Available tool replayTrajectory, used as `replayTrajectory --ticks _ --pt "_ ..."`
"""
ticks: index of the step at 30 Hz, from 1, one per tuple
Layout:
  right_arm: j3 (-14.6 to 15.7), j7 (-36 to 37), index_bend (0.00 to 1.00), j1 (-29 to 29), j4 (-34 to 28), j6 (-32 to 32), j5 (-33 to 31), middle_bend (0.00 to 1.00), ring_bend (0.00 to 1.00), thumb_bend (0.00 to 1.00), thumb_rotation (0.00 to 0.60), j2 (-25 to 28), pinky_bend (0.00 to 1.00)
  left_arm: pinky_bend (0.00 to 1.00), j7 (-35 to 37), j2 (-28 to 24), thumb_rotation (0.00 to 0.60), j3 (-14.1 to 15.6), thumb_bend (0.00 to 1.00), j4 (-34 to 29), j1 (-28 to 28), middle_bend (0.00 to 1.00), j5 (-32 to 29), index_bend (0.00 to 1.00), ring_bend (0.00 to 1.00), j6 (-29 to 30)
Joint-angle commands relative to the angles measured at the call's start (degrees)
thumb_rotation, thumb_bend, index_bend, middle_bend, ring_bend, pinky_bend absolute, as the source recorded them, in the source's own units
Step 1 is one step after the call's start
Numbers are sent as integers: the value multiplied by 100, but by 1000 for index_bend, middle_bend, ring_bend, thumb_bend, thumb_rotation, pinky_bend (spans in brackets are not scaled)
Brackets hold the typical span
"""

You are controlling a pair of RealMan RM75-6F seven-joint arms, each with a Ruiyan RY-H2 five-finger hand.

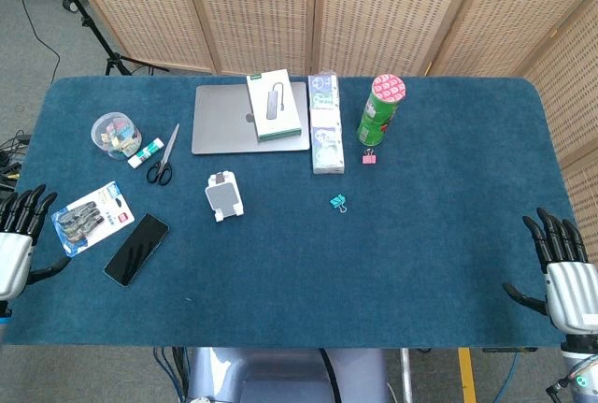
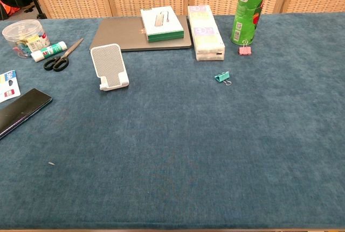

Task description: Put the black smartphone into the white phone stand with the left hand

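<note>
Your left hand [image 1: 13, 246]: fingers spread, empty, at the table edge.
Black smartphone [image 1: 136, 250]: flat, near it.
White phone stand [image 1: 223, 196]: empty.

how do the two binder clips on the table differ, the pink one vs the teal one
Colour: the pink binder clip is pink, the teal binder clip is teal.
Place: the pink one sits right at the foot of the green can, while the teal one lies alone on open blue cloth, nearer the robot.
Pose: in the chest view the pink one sits square to the camera, the teal one is turned at a slant.
Both look small and similar in size.
</note>
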State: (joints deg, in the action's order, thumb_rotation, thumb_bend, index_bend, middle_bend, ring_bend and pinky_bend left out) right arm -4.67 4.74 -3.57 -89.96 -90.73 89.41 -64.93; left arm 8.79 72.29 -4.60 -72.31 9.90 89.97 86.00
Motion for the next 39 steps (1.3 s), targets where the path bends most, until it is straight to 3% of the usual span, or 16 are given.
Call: replayTrajectory --ticks 1,7,13,30,39 --pt "-2 51 0 2 -17 9 -6 0 0 0 600 27 0 0 490 394 600 -69 0 710 301 0 -215 0 0 -578" --pt "-17 154 0 -9 -40 63 -53 0 0 0 600 75 0 0 449 869 600 -171 0 1308 573 0 -750 0 0 -1450" --pt "-29 238 0 -5 -63 60 -62 0 0 0 600 109 0 0 328 1048 600 -108 0 1452 726 0 -851 0 0 -1844" --pt "-58 391 0 -2 -96 66 -88 0 0 0 600 185 0 0 -459 1640 600 44 0 2219 759 0 -827 0 0 -1731" --pt "-44 482 0 11 -110 45 -46 0 0 0 600 220 0 0 -806 1863 600 80 0 2273 858 0 -760 0 0 -1692"
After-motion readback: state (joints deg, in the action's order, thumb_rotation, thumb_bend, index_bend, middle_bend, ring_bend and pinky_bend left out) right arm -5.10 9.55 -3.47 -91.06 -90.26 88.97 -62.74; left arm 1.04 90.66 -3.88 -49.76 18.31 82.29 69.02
